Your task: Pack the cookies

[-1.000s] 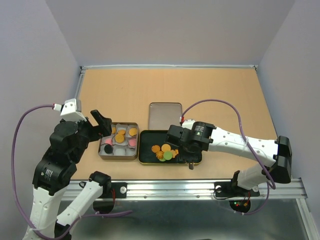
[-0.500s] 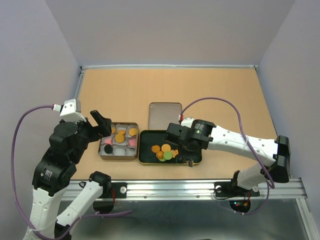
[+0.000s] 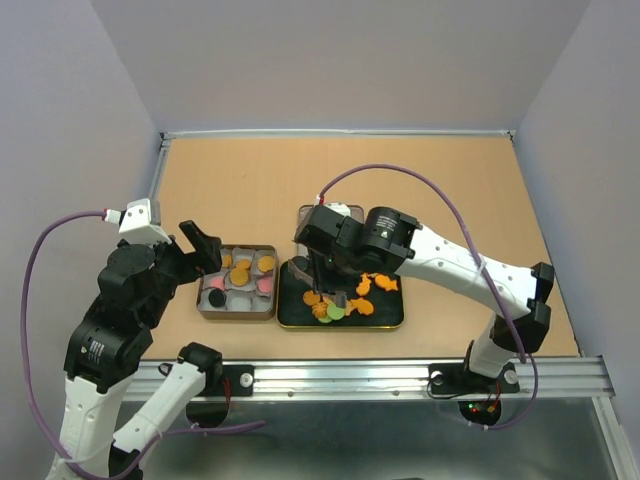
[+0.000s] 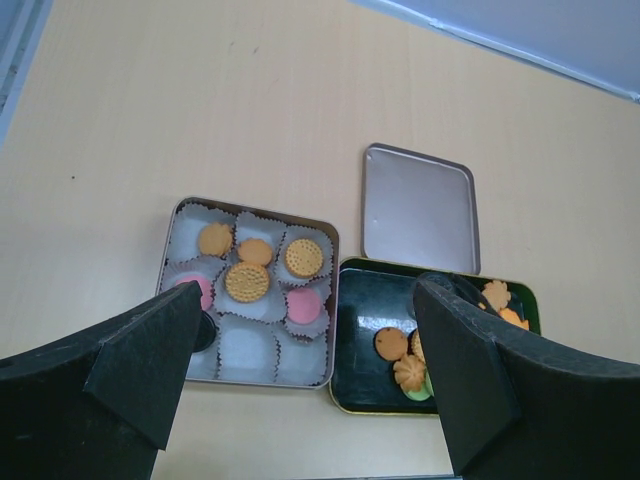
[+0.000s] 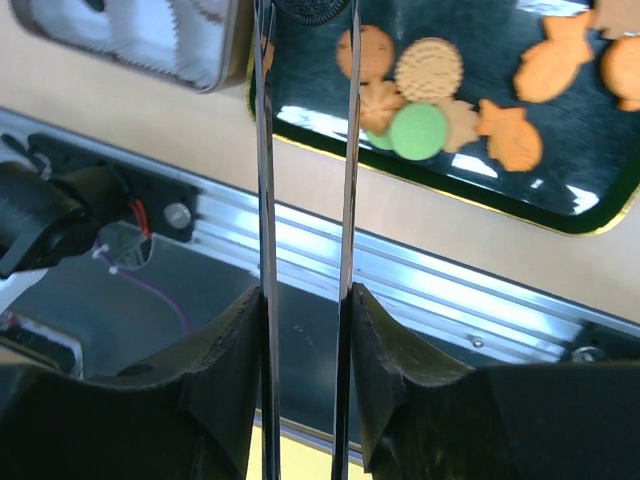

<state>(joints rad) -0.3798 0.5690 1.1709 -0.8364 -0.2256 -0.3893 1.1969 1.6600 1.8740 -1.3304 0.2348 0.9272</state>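
Tan bench [image 3: 450, 190] under grey walls. Cookies [image 4: 246, 282] sat partly in the paper-cupped tin [image 3: 236, 314], partly loose in the black tray [image 4: 355, 300]; its lid [image 4: 420, 210] lay just behind. Left claw [image 4: 308, 295] hung spread wide above the tin; right claw [image 5: 305, 30] pinched a black cookie [image 5: 312, 8] over the tray's left end.

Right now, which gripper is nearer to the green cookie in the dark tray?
Right. The right gripper hangs over the dark tray, close beside the green cookie; the left gripper is farther off, by the silver tin.
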